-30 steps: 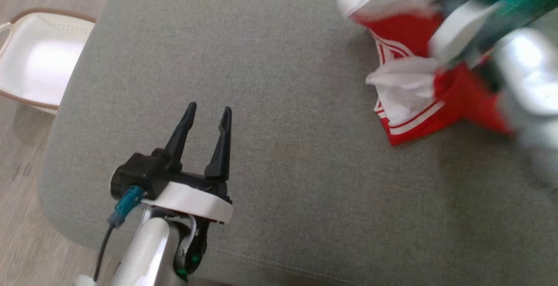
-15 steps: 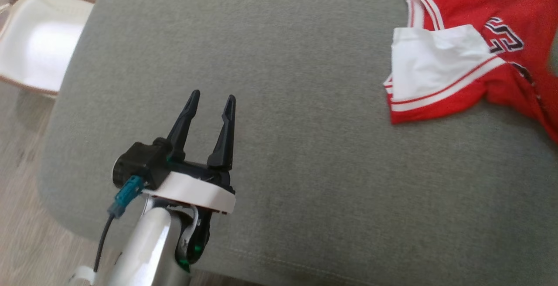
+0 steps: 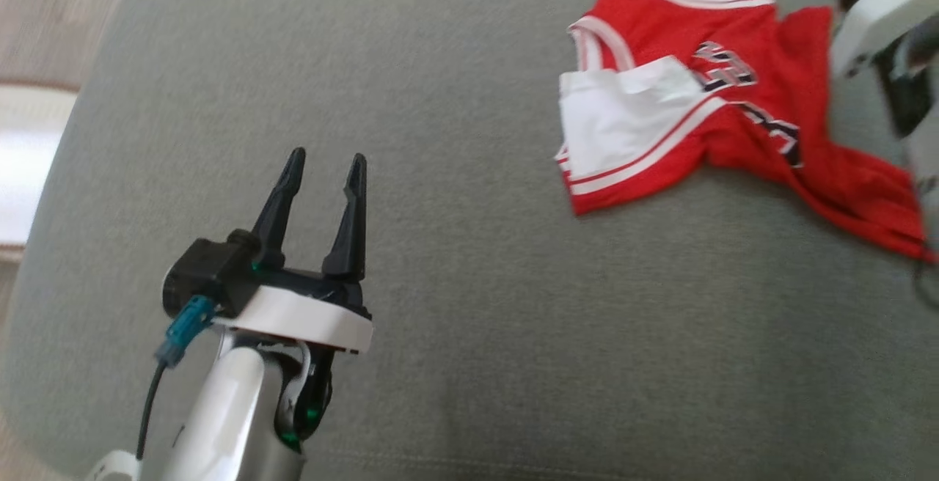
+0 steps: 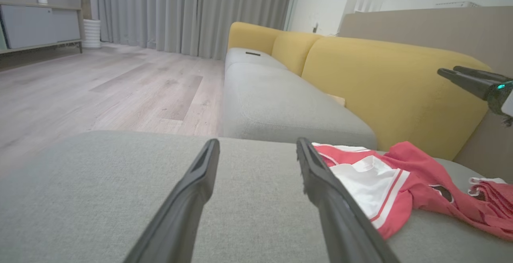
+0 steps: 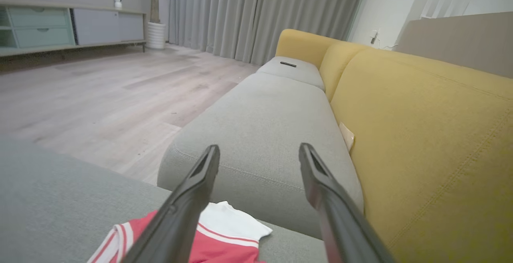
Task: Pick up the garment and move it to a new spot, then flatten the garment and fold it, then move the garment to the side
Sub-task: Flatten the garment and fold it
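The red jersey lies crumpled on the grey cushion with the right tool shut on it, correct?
No. The right tool is open, gripping nothing, as the right wrist view shows. The red jersey does lie crumpled on the grey cushion.

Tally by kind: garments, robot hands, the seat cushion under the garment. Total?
Red and white jersey garment: 1
Black two-fingered robot hands, left hand and right hand: 2
Grey fabric seat cushion: 1
Total: 4

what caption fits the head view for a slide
Open left pincer over the grey cushion, crumpled red jersey lying apart at upper right
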Controlling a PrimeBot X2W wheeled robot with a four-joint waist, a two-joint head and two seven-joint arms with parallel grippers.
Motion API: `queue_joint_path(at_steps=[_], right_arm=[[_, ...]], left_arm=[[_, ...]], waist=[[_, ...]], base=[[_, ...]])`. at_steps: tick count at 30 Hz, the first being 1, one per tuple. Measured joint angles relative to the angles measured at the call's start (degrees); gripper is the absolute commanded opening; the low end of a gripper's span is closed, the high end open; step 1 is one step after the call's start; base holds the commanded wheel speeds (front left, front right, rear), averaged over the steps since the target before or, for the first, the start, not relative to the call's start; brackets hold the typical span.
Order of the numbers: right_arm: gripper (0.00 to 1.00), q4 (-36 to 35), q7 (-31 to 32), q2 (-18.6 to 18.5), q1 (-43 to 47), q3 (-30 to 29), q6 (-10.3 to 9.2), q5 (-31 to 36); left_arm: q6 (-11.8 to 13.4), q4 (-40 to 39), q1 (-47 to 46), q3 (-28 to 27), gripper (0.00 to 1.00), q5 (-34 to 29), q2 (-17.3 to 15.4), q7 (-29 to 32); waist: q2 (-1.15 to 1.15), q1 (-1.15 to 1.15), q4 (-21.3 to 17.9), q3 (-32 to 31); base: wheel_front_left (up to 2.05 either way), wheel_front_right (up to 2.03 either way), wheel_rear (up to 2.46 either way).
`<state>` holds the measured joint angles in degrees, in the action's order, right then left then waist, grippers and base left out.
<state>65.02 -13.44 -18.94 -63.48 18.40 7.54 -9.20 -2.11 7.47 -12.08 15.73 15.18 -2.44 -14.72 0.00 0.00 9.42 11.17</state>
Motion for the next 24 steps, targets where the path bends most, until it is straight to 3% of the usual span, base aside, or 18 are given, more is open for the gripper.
queue_joint_path(at_steps=[5,9,12,19,24], right_arm=[[1.00,-9.1,-0.8,2.0,8.9,-0.8,0.00,-4.5],[1.00,-19.6,-0.9,3.5,18.9,-4.8,0.00,-5.8],[1.00,-25.1,-0.9,4.7,24.9,-7.6,0.00,-5.4],[1.00,-40.7,-0.9,13.2,46.1,-15.2,0.00,-1.5],[1.00,-48.0,0.7,14.9,50.8,-17.2,0.00,0.2]], left_arm=[[-0.4,-0.2,1.4,-0.6,1.00,0.0,0.0,0.0],[-0.4,-0.4,2.9,-1.6,1.00,-0.1,0.0,0.0],[-0.5,-0.4,2.9,-1.6,1.00,-0.1,0.0,0.0],[-0.5,0.9,2.8,-1.8,1.00,0.1,0.0,0.0],[-1.0,3.5,1.1,-1.6,1.00,0.1,0.0,0.0]], waist=[[0.00,0.00,-3.1,-2.9],[0.00,0.00,-5.9,-4.6],[0.00,0.00,-7.3,-5.2],[0.00,0.00,-11.3,-5.6],[0.00,0.00,-13.8,-4.2]], base=[[0.00,0.00,0.00],[0.00,0.00,0.00],[0.00,0.00,0.00],[0.00,0.00,0.00],[0.00,0.00,0.00]])
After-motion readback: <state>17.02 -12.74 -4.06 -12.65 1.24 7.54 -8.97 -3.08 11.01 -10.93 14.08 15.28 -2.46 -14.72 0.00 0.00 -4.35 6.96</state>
